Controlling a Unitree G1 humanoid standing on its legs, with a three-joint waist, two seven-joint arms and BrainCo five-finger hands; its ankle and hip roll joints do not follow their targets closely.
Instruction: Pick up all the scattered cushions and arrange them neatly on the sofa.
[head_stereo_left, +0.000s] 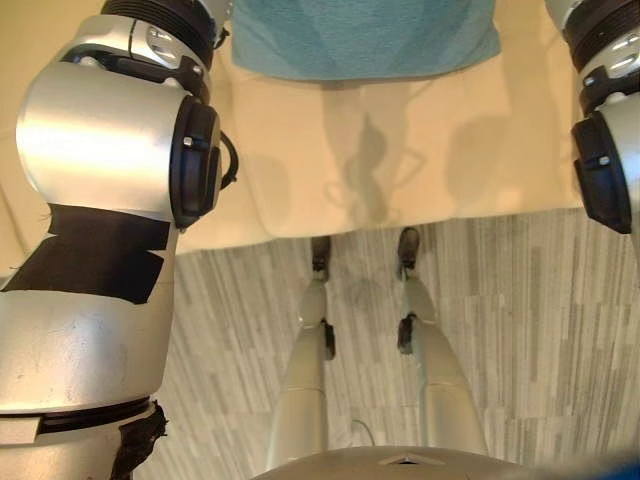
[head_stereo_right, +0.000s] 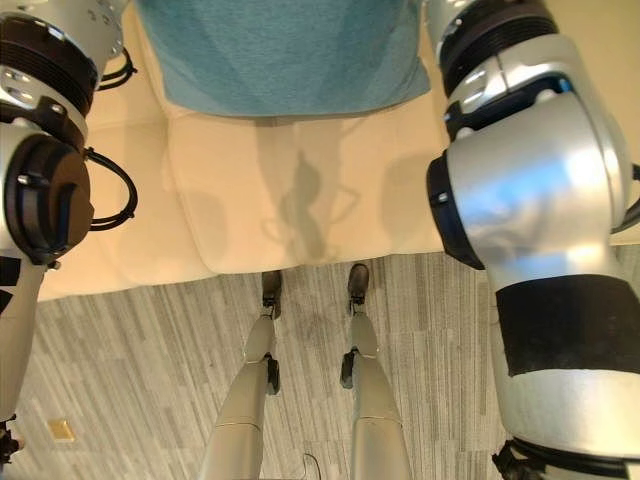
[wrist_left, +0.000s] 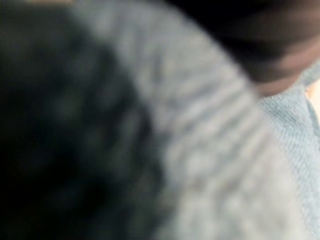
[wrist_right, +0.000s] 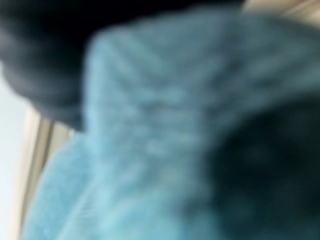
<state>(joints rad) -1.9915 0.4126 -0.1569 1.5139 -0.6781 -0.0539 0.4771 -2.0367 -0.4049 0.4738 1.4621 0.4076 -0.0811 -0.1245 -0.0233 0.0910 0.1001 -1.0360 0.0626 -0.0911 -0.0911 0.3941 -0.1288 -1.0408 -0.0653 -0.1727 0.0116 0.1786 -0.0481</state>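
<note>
Teal cushion (head_stereo_right: 290, 55) on sofa (head_stereo_right: 300, 210)

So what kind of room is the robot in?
Probably a living room: there's a cream sofa, a teal cushion over its seat, and grey striped carpet floor in front.

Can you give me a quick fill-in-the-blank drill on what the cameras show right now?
1. The knitted fabric cushion between the two arms is ____ in colour.
2. That cushion lies over the seat of the ____-coloured upholstered sofa.
3. In front of the sofa, the floor is covered in grey ____ carpet.

Missing words: teal; cream; striped
</note>
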